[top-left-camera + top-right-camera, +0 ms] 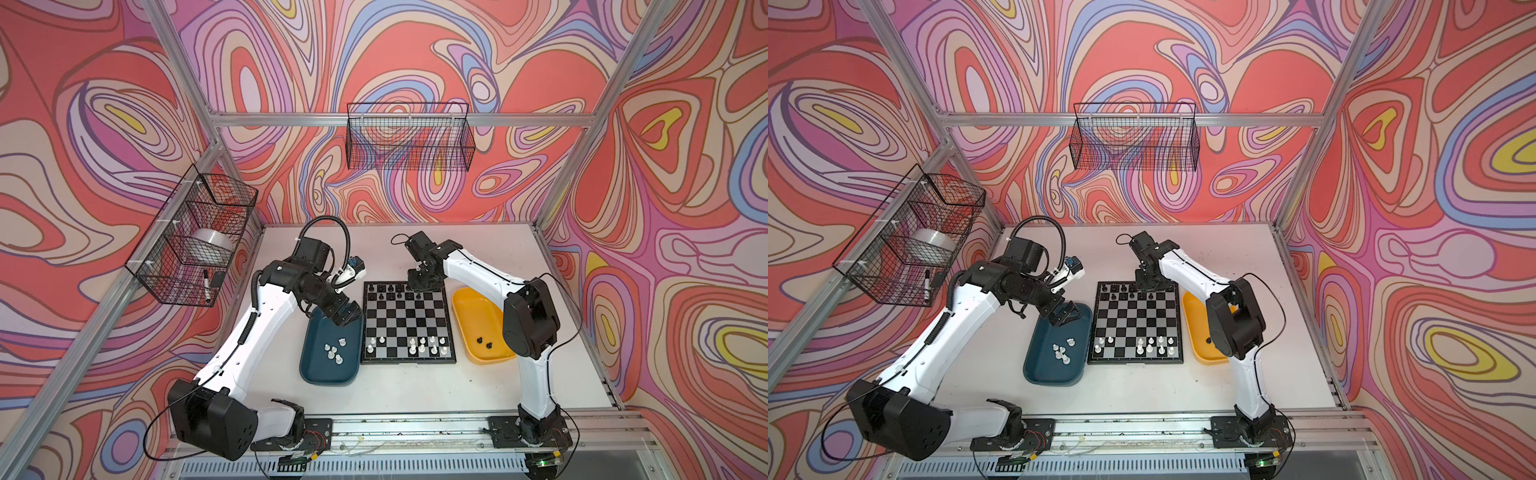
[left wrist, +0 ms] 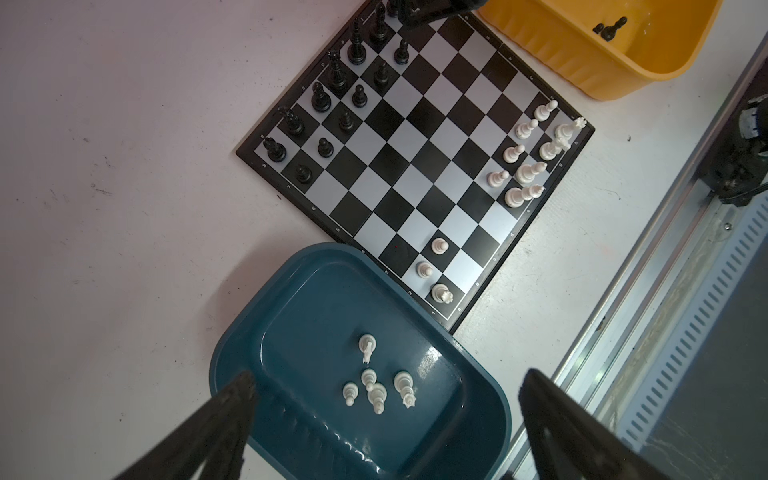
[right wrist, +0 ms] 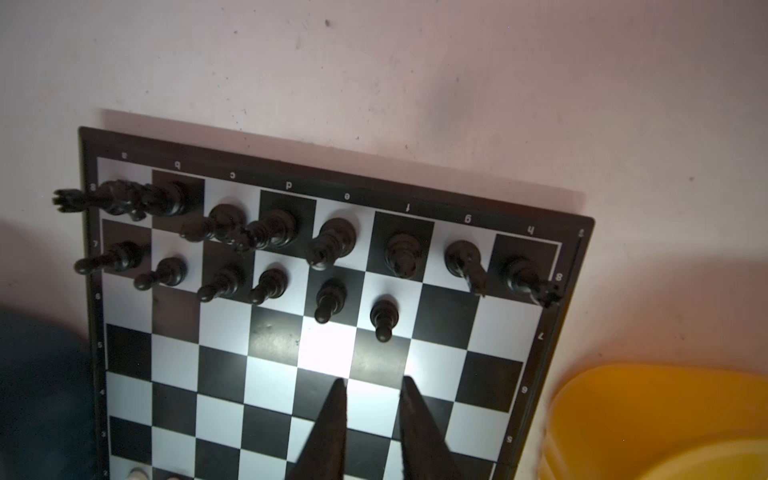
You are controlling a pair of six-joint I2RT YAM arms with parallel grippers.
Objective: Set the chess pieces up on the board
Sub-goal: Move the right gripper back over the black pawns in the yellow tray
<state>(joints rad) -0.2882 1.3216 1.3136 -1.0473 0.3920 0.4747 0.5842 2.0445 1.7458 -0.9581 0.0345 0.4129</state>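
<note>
The board [image 1: 409, 322] [image 1: 1136, 322] lies mid-table. Black chess pieces [image 1: 386, 291] [image 3: 270, 245] fill its two far rows except two squares. White chess pieces [image 1: 422, 347] [image 2: 528, 158] stand in its near rows. Several white pieces [image 1: 333, 352] [image 2: 376, 386] lie in the teal tray [image 1: 309, 374]. Two black pieces [image 1: 484, 343] [image 2: 611, 27] sit in the yellow tray [image 1: 465, 316]. My left gripper [image 1: 347, 311] [image 2: 386, 376] hangs wide open over the teal tray's far end. My right gripper [image 1: 424, 286] [image 3: 374, 380] hovers over the board's far right, jaws narrowly apart, empty.
A wire basket [image 1: 193, 237] with a tape roll and a marker hangs on the left wall, another wire basket [image 1: 409, 137] on the back wall. An aluminium rail [image 1: 415, 428] runs along the table's front edge, carrying both arm bases.
</note>
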